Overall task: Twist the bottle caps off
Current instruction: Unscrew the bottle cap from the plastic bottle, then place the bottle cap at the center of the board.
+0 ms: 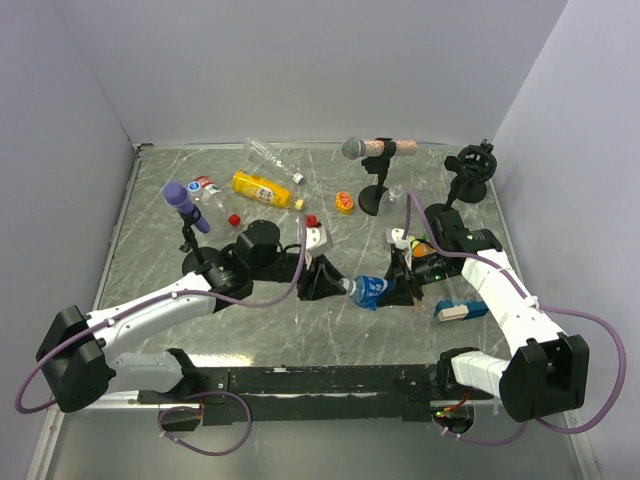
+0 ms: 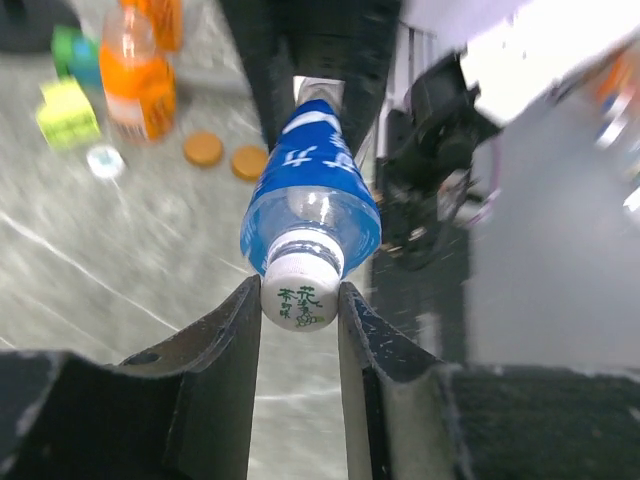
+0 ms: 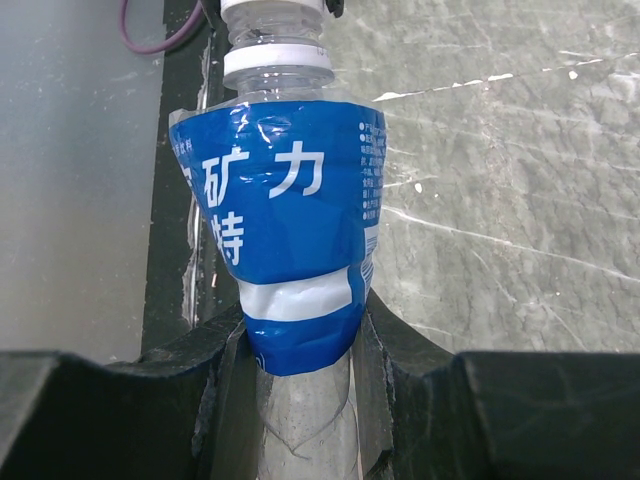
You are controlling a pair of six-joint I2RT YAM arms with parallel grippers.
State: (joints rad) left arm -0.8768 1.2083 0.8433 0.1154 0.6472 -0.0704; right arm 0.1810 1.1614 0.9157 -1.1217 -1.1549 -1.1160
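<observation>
Blue-labelled bottle (image 1: 372,290) is just off table (image 1: 300,330) centre toward 4 o'clock in the overhead view. It lies across between my arms, neck to 9 o'clock, base to 3 o'clock.

Reason for the layout, as I judge it: one side anchors the body so the other can twist the top without the bottle spinning.

- My right gripper (image 3: 300,340): jaws pinched on the lower body, fingers pressing the label in from both sides.
- My left gripper (image 2: 300,300): jaws drawn in narrow, pads against both sides of the white cap (image 2: 300,290). Cap looks raised off the neck ring.

Two loose orange-brown caps (image 2: 225,156) and an orange bottle (image 2: 135,80) lie at 11 o'clock in the left wrist view.
</observation>
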